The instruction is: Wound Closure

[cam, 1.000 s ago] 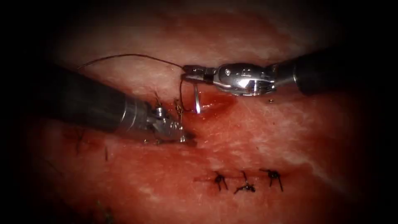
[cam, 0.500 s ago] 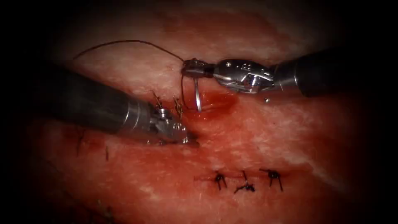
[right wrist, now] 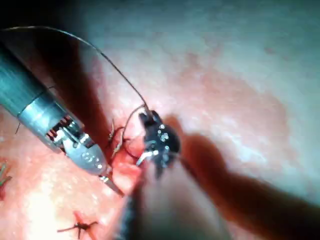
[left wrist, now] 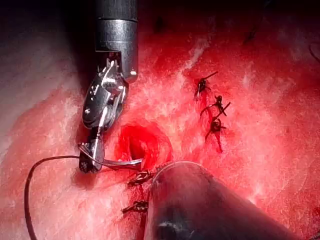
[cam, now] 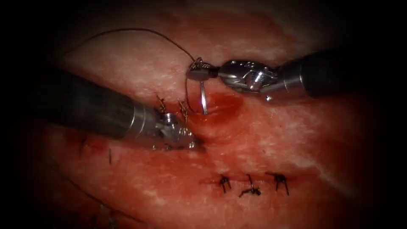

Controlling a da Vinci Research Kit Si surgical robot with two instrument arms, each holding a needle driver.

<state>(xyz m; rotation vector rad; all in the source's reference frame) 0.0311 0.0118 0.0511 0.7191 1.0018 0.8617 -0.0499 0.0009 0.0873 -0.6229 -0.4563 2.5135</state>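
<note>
Change: Over the last second the right tool (cam: pixel 199 71) is rising slightly and lifting the needle (cam: pixel 203 97) with it, so the thread (cam: pixel 140 30) is arching higher over the tissue; the left tool is barely shifting.

Finished stitches: three dark knots (cam: pixel 250 184) are sitting nearest the endoscope, in a row on the tissue (cam: pixel 275 140), well apart from both tools.

Left tool: the left tool (cam: pixel 193 143) is lying low at the left edge of the cut (cam: pixel 218 106), its tip touching or just above the tissue. Its fingers are looking pressed together and pinching nothing that can be made out.

Short thread ends: two cut ends (cam: pixel 183 109) are standing up from the tissue just beside the left tool's wrist, left of the cut.

Needle: it is hanging from the right tool, gripped away from its thread end, its body curving down and its thread end reaching the red fluid (cam: pixel 224 104) in the open cut. Whether that end is actually in the tissue cannot be told; most of the curve is free.

Right tool: its fingers are pinching the needle just above the cut.

Thread: it is running from the needle's lower end up past the right tool's fingers and away in a long arc to the far left.

Meaning: judged from this, the needle is being held over the cut and slack thread is trailing behind it.
</note>
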